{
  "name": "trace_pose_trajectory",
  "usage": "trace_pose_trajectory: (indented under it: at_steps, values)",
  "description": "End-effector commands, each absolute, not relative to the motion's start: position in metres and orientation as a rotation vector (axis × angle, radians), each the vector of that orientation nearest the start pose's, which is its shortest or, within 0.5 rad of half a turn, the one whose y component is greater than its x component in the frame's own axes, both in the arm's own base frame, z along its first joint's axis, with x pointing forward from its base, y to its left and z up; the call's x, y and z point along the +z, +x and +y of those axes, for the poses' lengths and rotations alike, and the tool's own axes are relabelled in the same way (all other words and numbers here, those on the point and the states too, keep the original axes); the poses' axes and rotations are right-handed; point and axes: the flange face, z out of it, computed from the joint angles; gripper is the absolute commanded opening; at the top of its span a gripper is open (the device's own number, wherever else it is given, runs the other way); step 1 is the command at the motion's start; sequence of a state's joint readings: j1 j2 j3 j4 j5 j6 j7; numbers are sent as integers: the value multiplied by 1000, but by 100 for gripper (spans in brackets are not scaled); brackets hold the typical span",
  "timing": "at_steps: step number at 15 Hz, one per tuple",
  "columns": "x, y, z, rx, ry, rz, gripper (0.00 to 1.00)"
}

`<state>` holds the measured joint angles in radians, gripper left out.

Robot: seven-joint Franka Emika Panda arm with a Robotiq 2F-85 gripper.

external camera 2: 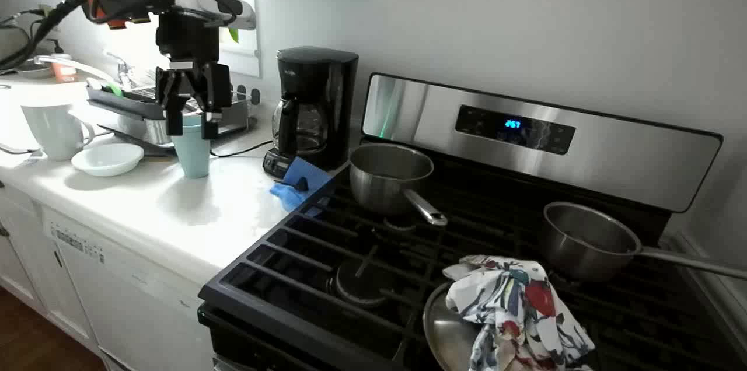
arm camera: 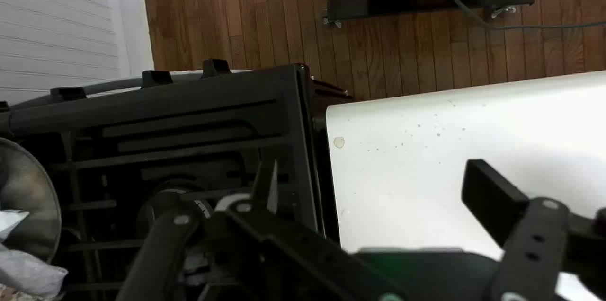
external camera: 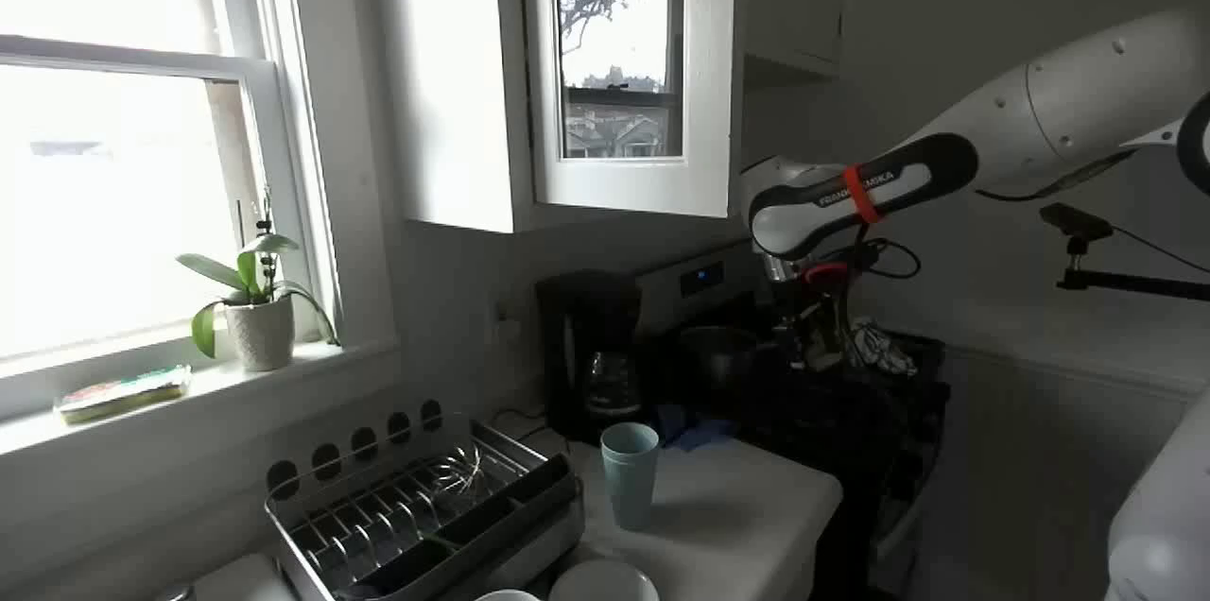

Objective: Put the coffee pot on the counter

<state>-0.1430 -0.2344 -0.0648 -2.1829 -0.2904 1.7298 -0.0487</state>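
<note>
Pot in its machine, well off from a wide claw

The pot sits inside the machine, apart from the claw. Judging by the views together, it lies from the claw toward the wall and a little to the bench side; that line is what the coming reach turns on. Its handle stands upright at the machine's front and juts roughly toward the claw's side.

The claw is spread wide and holds nothing, its fingers pointing down. In the wrist view one finger shows against the stove, the other against the bench, so the gap seems to run along the bench, which should suit a handle met from the front. Whether it hangs above the pot's height, I cannot tell. The pot is not yet gripped; this looks like the approach.

A blue thing lies wallward of the claw, by the machine's foot, and could foul a low reach. On the stove side, also wallward, a pan stands near the machine. The cup is upright on the bench side, well apart from the claw in an exterior view.
</note>
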Motion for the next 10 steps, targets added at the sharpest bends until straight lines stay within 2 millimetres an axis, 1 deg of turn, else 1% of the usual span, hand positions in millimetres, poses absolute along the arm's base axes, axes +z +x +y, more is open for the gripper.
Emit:
trace_pose_trajectory:
  at_steps: [1,6,7,8,9,10]
  values:
    - [474,443,-121,422,-3348,130,100]
    - [476,444,-124,417,-3346,139,100]
    - [476,450,-127,404,-3332,172,100]
    - [474,456,-127,413,-3314,142,100]
    - [472,462,-125,420,-3294,60,100]
    - [472,469,-125,385,-3281,22,100]
